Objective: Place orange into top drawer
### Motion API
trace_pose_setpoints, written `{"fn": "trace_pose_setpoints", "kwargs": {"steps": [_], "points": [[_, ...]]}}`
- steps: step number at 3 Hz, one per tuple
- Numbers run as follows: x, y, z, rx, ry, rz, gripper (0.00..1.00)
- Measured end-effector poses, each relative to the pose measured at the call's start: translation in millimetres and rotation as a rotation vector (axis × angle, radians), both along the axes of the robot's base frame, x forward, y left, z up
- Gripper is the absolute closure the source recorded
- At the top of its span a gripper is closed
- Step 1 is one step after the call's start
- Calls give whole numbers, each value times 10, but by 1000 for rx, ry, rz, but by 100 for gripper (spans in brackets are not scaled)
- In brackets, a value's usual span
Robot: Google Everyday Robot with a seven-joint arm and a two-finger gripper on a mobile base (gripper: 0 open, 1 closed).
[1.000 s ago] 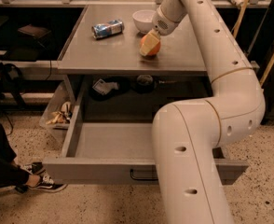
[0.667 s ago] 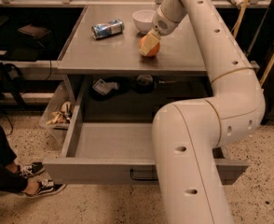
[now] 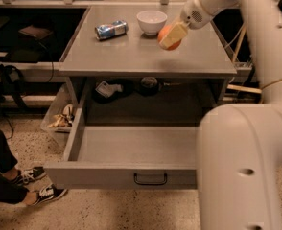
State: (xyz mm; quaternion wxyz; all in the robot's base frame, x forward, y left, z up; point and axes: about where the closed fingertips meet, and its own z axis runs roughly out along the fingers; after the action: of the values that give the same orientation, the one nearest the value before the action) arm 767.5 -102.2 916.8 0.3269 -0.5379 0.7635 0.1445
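The orange [image 3: 166, 34] is held between the cream fingers [image 3: 175, 34] of my gripper [image 3: 170, 36], over the right part of the grey cabinet top [image 3: 131, 56], just right of the white bowl. It seems slightly raised off the surface. The top drawer [image 3: 131, 147] is pulled wide open below the cabinet top, at the front. Its inside looks empty except for small items at the back, and its black handle [image 3: 150, 178] is centred on the front panel. My arm's large white segments fill the right side of the view and hide the drawer's right end.
A white bowl [image 3: 152, 21] and a blue-silver can [image 3: 111, 30] lying on its side are at the back of the cabinet top. Small items [image 3: 126, 87] lie in the back of the open drawer. A person's shoes [image 3: 33, 186] are on the floor at the left.
The gripper with the orange has moved a little right and up from the cabinet top. The person's feet at the left have shifted.
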Motion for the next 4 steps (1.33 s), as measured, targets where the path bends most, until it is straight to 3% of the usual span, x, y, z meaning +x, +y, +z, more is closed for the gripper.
{"fn": "trace_pose_setpoints", "kwargs": {"steps": [1,2,3,4], "points": [[-552,-589,654,37,-147,8,100],[-1356,-721,1279,65,-274,73,100],[-1666,-743,1250,62,-261,87,100],[-1658,-741,1233,62,-258,87,100]]}}
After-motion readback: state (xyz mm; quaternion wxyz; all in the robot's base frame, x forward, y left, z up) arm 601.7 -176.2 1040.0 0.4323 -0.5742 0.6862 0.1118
